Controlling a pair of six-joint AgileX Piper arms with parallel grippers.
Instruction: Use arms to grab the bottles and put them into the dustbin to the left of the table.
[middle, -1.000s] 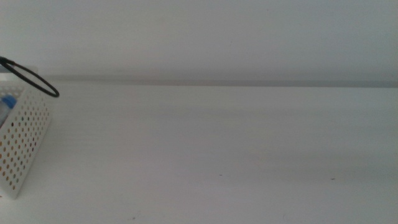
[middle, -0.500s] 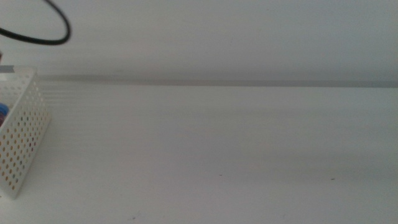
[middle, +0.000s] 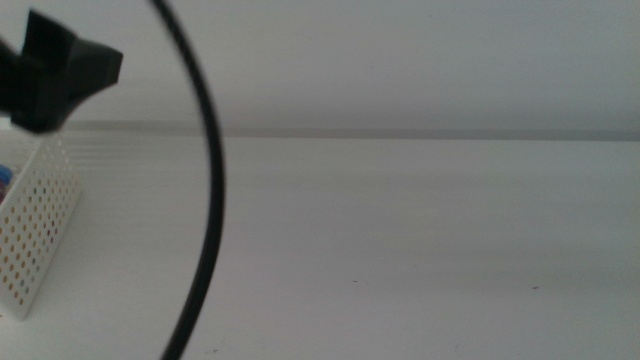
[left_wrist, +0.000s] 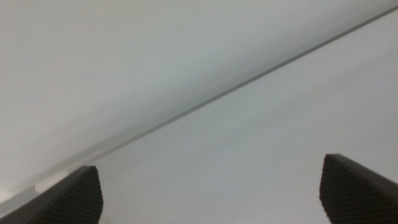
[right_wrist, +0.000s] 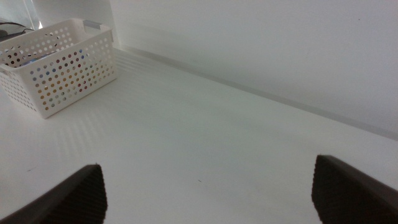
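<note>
Dustbin (middle: 35, 235) sits at table (middle: 400, 240) left edge, coloured items showing through its holes (right_wrist: 59, 68). Left gripper (left_wrist: 211, 193) raised above the bin, jaws wide apart, empty. Right gripper (right_wrist: 208, 190) likewise spread, empty; only its wrist view shows the whole bin.

Middle and right wrist views both over table (middle: 400, 240) and dustbin (right_wrist: 59, 65).

The bench (middle: 400, 240) is a wide, plain white surface that runs back to a pale wall. On it, at its left end, stands a white perforated basket (middle: 35, 235), its walls pierced by rows of small round holes; in the right wrist view it (right_wrist: 59, 65) sits near the wall.
</note>
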